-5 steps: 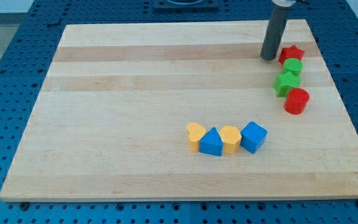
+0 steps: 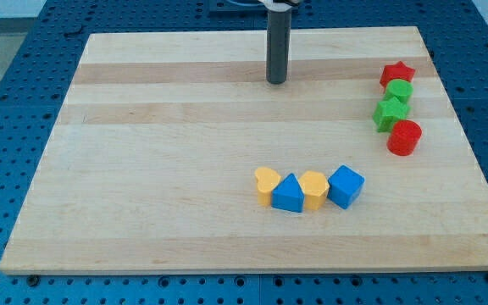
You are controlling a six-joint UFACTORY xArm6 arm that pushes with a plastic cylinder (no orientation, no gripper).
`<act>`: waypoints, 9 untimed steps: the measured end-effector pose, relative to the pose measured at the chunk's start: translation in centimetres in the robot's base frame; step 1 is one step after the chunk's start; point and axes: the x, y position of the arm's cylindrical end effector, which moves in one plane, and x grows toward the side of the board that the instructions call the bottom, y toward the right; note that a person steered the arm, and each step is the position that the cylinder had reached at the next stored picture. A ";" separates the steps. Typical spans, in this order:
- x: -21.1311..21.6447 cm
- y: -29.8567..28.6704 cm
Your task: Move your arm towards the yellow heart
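The yellow heart (image 2: 266, 184) lies on the wooden board at the left end of a row near the view's lower middle. Right of it sit a blue block with a pointed top (image 2: 288, 194), a yellow block (image 2: 314, 188) and a blue cube (image 2: 346, 186), touching side by side. My tip (image 2: 276, 80) stands on the board near the view's top middle, well above the row and almost straight above the yellow heart, touching no block.
At the view's right a column holds a red star (image 2: 397, 74), a green block (image 2: 400, 91), a green star-like block (image 2: 390, 112) and a red cylinder (image 2: 405, 137). The wooden board (image 2: 159, 152) lies on a blue perforated table.
My tip has slid to the view's left, from beside the red star to the top middle of the board. No block has moved.
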 end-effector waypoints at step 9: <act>18.8 -7.5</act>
